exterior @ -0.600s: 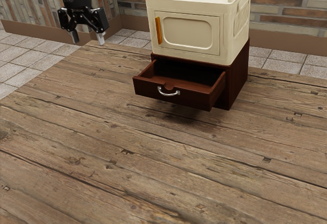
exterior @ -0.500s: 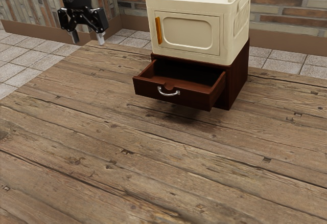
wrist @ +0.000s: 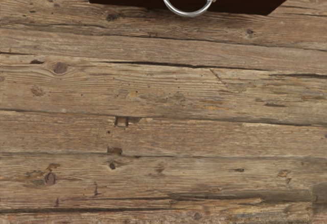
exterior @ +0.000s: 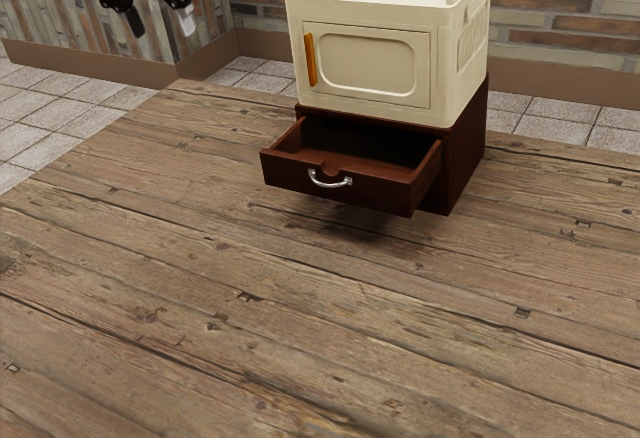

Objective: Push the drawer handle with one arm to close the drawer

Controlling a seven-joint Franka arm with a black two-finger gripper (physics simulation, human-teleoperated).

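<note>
- gripper (exterior: 160, 24) hangs well away from the drawer (exterior: 284, 170), fingers (exterior: 186, 23) spread
- drawer juts from the cabinet (exterior: 466, 158), beneath the cream box (exterior: 465, 68)
- likely light, smooth-sliding; push squarely at the handle (exterior: 330, 184), no grasping needed

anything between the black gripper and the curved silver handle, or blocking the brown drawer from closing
Nothing visible stands between the black gripper and the curved silver handle, or between the brown wooden drawer and its boxy cabinet.
</note>
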